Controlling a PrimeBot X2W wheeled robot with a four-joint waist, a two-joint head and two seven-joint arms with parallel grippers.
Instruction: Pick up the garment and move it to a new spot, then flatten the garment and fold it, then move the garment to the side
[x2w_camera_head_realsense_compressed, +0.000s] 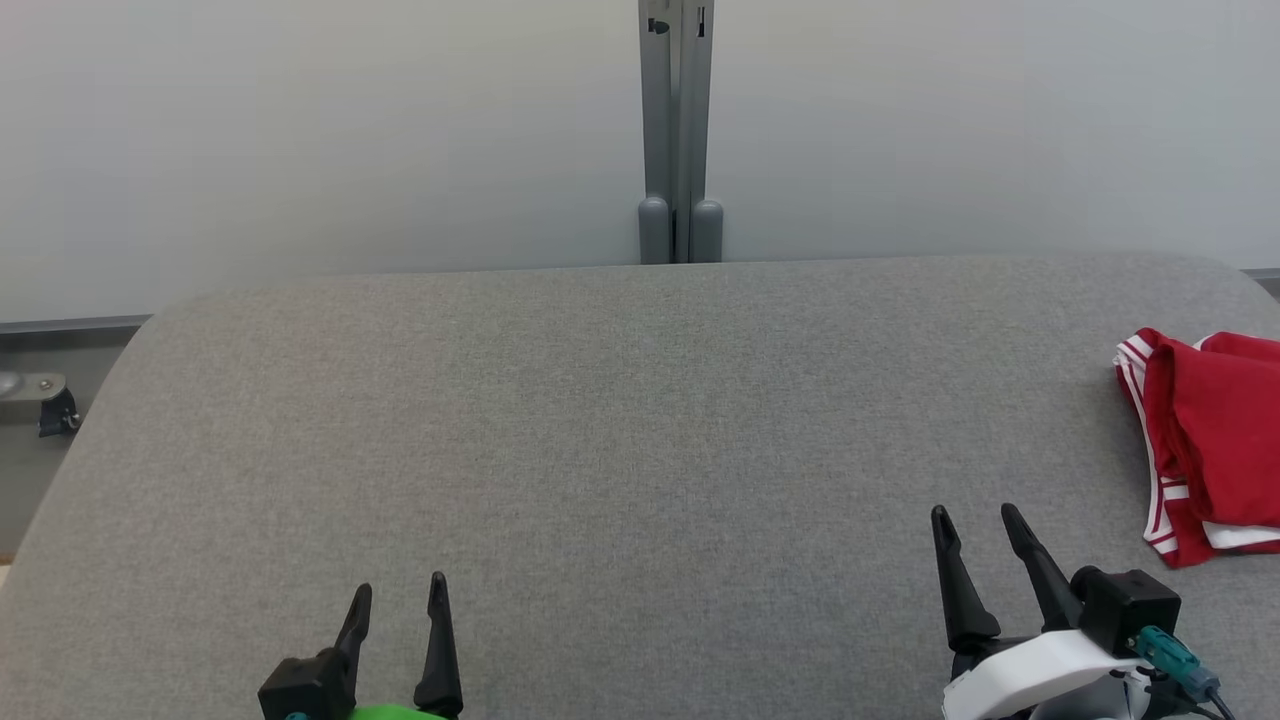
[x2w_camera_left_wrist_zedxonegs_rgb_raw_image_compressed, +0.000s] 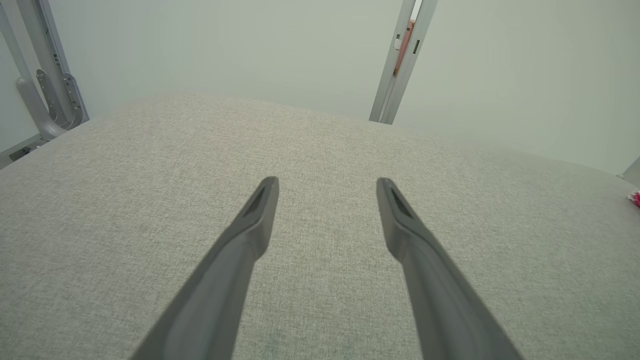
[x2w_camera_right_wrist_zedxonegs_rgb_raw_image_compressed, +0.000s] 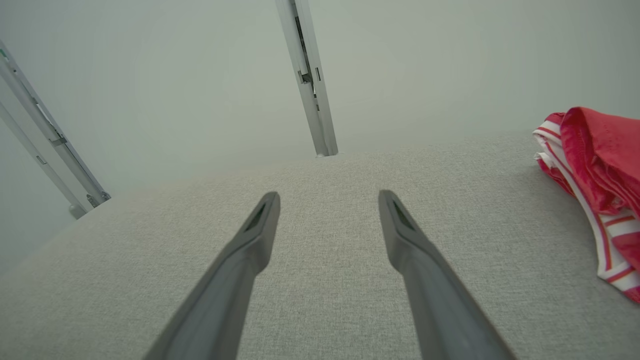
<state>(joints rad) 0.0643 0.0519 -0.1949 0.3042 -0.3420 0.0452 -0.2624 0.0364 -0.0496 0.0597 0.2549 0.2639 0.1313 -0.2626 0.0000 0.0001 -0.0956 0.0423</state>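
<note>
The left gripper (x2w_camera_head_realsense_compressed: 400, 585) sits at the near edge of the padded grey table (x2w_camera_head_realsense_compressed: 600, 420), lower left in the head view; its two dark fingers (x2w_camera_left_wrist_zedxonegs_rgb_raw_image_compressed: 250, 235) stand wide apart, tips pointing toward the far edge; in the left wrist view, grey fabric shows in the gap between them. The right gripper (x2w_camera_head_realsense_compressed: 973, 512) sits at the lower right of the head view, slightly further forward than the left one; its fingers (x2w_camera_right_wrist_zedxonegs_rgb_raw_image_compressed: 415, 250) are likewise spread wide and grip no item; its white wrist housing (x2w_camera_head_realsense_compressed: 1040, 670) carries a black block and a teal connector (x2w_camera_head_realsense_compressed: 1165, 650).

The garment (x2w_camera_head_realsense_compressed: 1215, 440) lies on the table at the right-hand side, beyond and to the right of the right gripper and apart from its fingertips; it is red with white striped trim, gathered in loose layered folds, and cut off by the right border of the head view; in the left wrist view only a small red sliver of it is visible at the right border.

Past the rounded far edge of the table, a grey metal post (x2w_camera_head_realsense_compressed: 678, 130) stands upright at mid-width; a pale wall (x2w_camera_head_realsense_compressed: 300, 140) fills the background; a metal bracket (x2w_camera_head_realsense_compressed: 40, 400) is visible off the table's left edge.
</note>
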